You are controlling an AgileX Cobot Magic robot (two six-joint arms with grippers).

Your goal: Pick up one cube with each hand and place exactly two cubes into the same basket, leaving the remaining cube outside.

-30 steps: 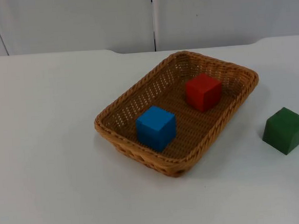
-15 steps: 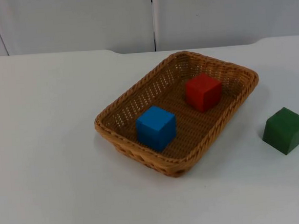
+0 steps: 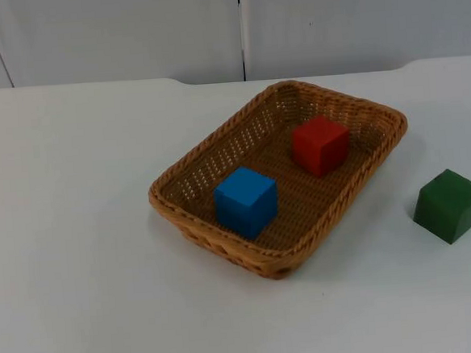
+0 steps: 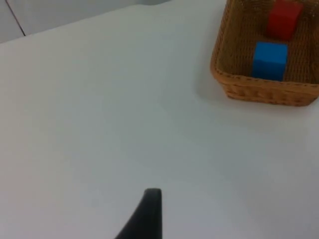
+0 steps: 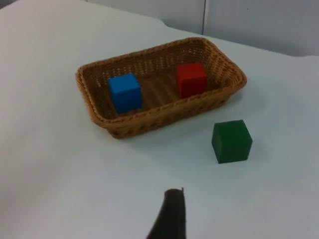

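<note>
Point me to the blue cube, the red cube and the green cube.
blue cube (image 3: 245,201): top view, near its front corner edge.
red cube (image 3: 320,144): top view, middle of the cube.
green cube (image 5: 232,141): right wrist view, front face, on the table outside the basket (image 5: 149,122).

Bright even light, soft shadows, no glare, wrist views slightly soft

A laboratory-style test station is suggested by the bare white bench (image 3: 78,236) closed off behind by a plain grey partition wall (image 3: 128,30). On it are set out a wicker basket (image 3: 217,141) and plain coloured cubes, like the green cube (image 3: 449,205).
</note>
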